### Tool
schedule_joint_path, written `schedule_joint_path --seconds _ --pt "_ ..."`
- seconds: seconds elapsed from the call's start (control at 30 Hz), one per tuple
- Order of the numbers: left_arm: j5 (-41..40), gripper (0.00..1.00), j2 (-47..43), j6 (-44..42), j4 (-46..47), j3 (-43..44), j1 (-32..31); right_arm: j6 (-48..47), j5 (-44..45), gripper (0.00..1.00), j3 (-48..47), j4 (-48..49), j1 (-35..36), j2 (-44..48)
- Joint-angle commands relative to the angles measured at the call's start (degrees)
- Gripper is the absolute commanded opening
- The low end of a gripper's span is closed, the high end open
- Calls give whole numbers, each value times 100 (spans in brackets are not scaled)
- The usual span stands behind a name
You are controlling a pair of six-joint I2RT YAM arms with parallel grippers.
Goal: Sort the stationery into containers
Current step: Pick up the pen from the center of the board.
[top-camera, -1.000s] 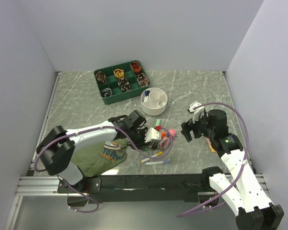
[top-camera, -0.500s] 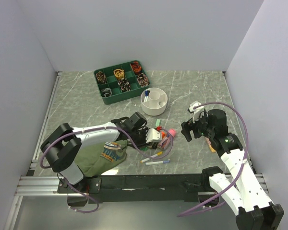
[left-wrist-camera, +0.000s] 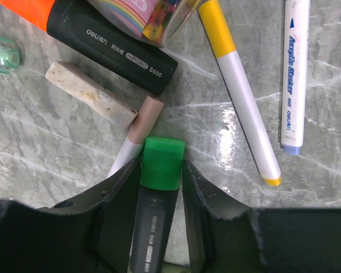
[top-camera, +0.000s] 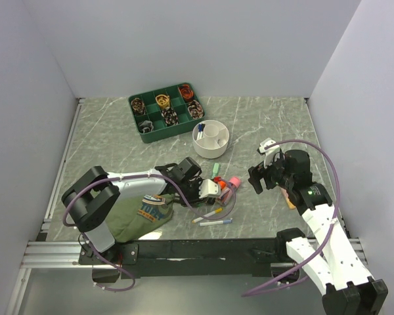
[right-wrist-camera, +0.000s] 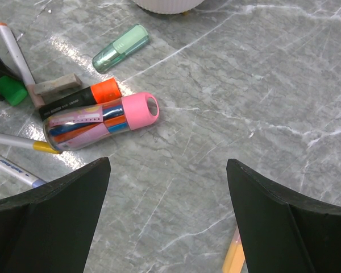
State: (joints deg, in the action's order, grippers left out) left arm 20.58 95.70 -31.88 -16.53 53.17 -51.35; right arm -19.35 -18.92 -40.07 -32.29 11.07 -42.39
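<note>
Top external view: the left arm lies low and reaches to the right across the folded olive-green shirt [top-camera: 143, 211]. The left gripper [top-camera: 207, 188] is down in the pile of pens on the grey marble table [top-camera: 118, 154]. In the left wrist view its two fingers stand open on both sides of a dark grey highlighter with a green cap [left-wrist-camera: 162, 162]. The word "deli" is printed on its body. Just past it lies a black highlighter with an orange cap [left-wrist-camera: 113, 48] that reads "deli HIPOINT S600". A white marker with a blue tip [left-wrist-camera: 295, 74] reads "Acrylic Marker" and "deli". A white pen with a yellow band [left-wrist-camera: 241, 96] lies between those two, and a pale speckled eraser block [left-wrist-camera: 91, 94] lies beside the black one. The right arm is bent up, and the right gripper [right-wrist-camera: 165, 210] hangs above the table with its fingers wide apart and nothing in them. Near it lies a clear tube with a pink cap [right-wrist-camera: 105, 122]. The round white plastic cup [top-camera: 211, 152] stands farther back, apart from the pile, next to a green plastic tray [top-camera: 171, 130].
</note>
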Motion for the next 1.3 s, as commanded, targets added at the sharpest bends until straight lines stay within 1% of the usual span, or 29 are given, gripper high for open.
schedule_joint_path --seconds 0.0,0.3,0.43,0.6,0.73,0.8,0.83,0.87,0.93,1.0,1.1,1.13,1.2,1.27 --pt "-98 41 124 50 160 -70 -41 -7 20 91 -9 74 -35 -32" --pt "-256 41 195 138 63 -175 -59 19 2 91 -9 127 -26 -94" --pt "-396 42 256 261 133 -123 -77 28 2 91 -9 144 -35 -103" --pt "-564 43 748 419 -130 193 -94 37 2 91 -18 118 -35 -85" --pt "-617 44 801 551 -148 238 -129 28 11 91 -9 109 -35 -68" --pt "-590 39 775 534 -174 220 -138 11 20 91 8 136 -35 -76" --pt "-573 30 775 534 -192 220 -138 11 20 91 8 144 -35 -68" --pt "-538 25 740 525 -244 212 -138 28 11 91 17 153 -35 -76" --pt "-511 20 670 507 -306 185 -138 37 -7 91 17 188 -35 -85" --pt "-537 18 538 472 -385 168 -138 46 -24 91 8 188 -35 -94" --pt "-424 9 380 393 -587 228 -95 54 -33 91 8 232 -35 -111" --pt "-362 3 310 384 -683 290 -77 63 -24 91 0 232 -35 -138" --pt "-161 1 -33 358 -877 648 28 63 -24 91 -53 232 -35 -155" --pt "199 1 -444 253 -1351 1018 195 55 -16 91 -97 206 -26 -182"
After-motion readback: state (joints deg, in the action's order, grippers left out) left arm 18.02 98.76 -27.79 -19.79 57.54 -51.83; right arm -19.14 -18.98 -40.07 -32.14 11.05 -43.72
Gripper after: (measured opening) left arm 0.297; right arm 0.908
